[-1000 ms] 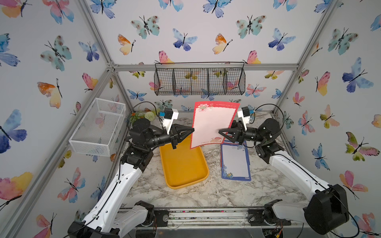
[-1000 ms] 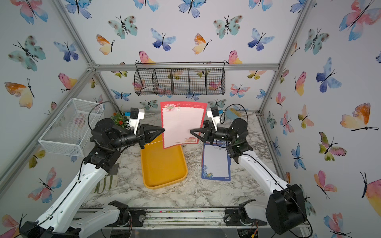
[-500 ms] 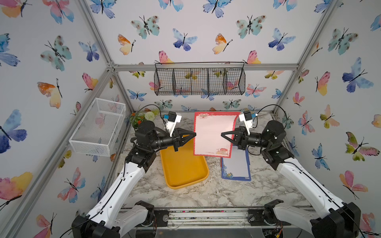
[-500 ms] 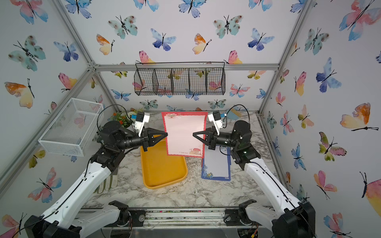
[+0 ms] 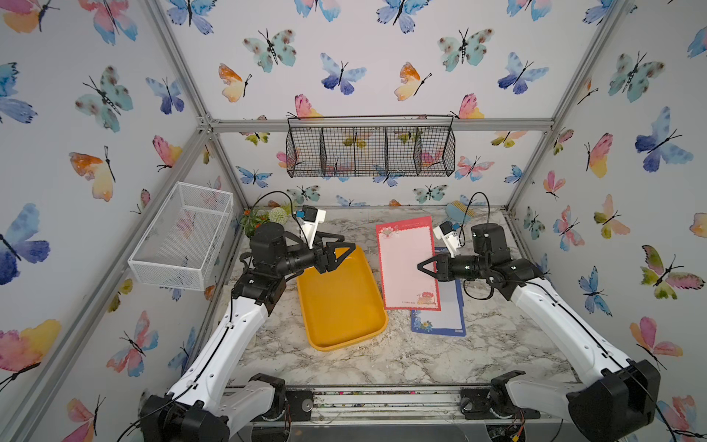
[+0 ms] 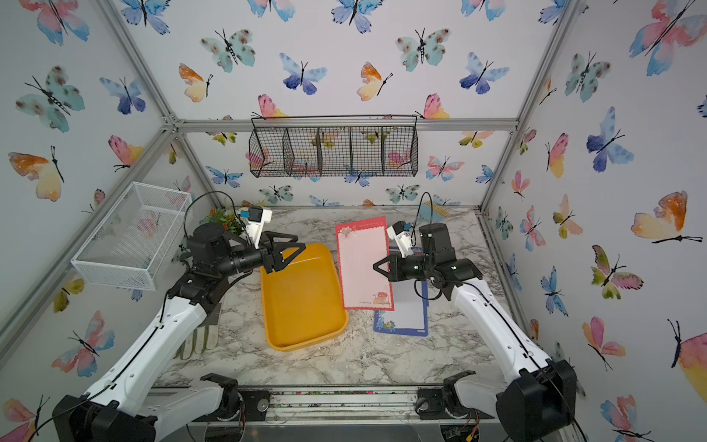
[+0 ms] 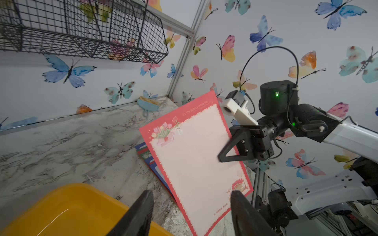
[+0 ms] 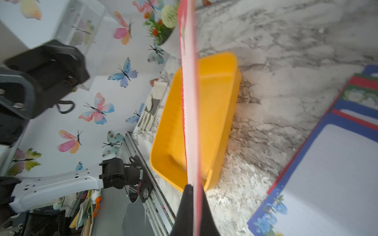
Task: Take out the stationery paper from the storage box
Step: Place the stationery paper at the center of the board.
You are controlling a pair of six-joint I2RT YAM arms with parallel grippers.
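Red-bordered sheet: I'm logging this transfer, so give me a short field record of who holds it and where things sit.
Sheet: red-bordered sheet, lifted, outside the box
Held by: right gripper, shut on its edge
Other arm: left gripper, open, empty
Tray: storage box, no sheets visible inside
Other paper: blue-bordered sheet on the table, partly under the red one

White walls [image 5: 382, 57] printed with watercolour butterflies enclose the cell, joined by a grey metal frame [image 5: 382, 124]. A black wire basket [image 5: 370, 153] hangs on the back wall and a white mesh basket [image 5: 183, 233] on the left wall. The floor is a marble-patterned tabletop [image 5: 382, 359], evenly lit, with a plant [image 5: 264, 218] in its back left corner, a blue brush [image 7: 148, 105] by the back wall and gloves [image 6: 199, 338] at its left edge.
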